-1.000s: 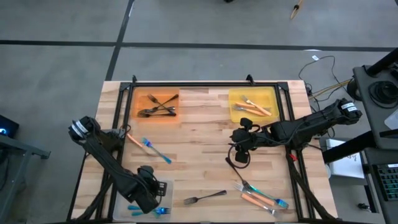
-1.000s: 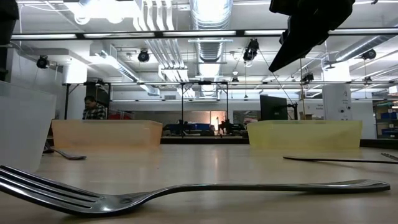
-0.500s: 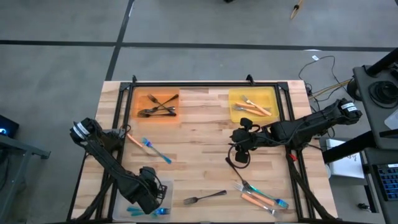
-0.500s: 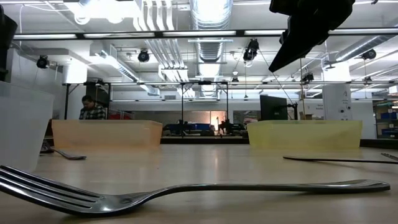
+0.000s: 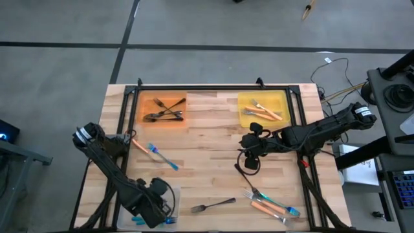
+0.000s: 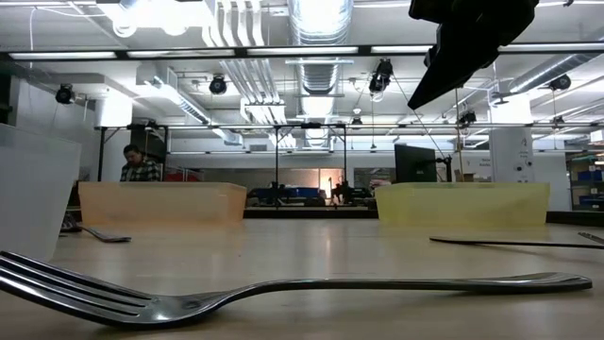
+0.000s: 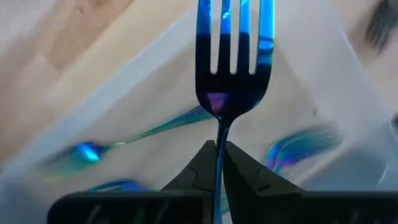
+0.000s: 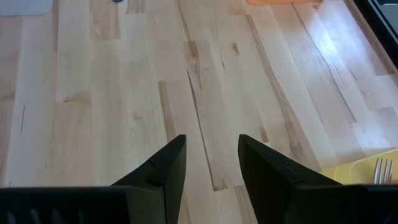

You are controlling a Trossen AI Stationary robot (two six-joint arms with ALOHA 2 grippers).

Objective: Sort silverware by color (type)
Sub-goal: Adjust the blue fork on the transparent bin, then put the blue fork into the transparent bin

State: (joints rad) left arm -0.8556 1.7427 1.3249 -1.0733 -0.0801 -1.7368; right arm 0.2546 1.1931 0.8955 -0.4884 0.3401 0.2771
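Note:
My left gripper (image 7: pixel 217 155) hovers over the clear tray (image 5: pixel 173 194) at the near left, shut on a shiny blue fork (image 7: pixel 235 74). More blue pieces (image 7: pixel 143 134) lie in that tray. My right gripper (image 8: pixel 211 162) stands open above bare wood right of the table's middle (image 5: pixel 249 162). A dark grey fork (image 5: pixel 213 206) lies flat near the front edge. A blue fork (image 5: pixel 165 158) and an orange-handled piece (image 5: pixel 139 145) lie at the left. A mixed bunch (image 5: pixel 272 204) lies at the near right. My left gripper pinches the blue fork's thin neck (image 7: pixel 219 140), just behind the head, between its two fingertips. The fork runs in line with the fingers, with its tines pointing straight ahead of them over the clear tray. I cannot tell whether any part of it rests on the tray.
At the far left, an orange tray (image 5: pixel 143 103) holds dark grey forks. The yellow tray (image 5: pixel 278 100) at the far right holds orange-handled pieces. A black frame (image 5: pixel 213 87) runs along the table's far edge. Bare wood lies between the trays. A person (image 6: pixel 142 165) stands far off in the room.
My left gripper has drifted a little toward the table's near left corner over the clear tray. Its dark arm has slipped out of the low view's left edge.

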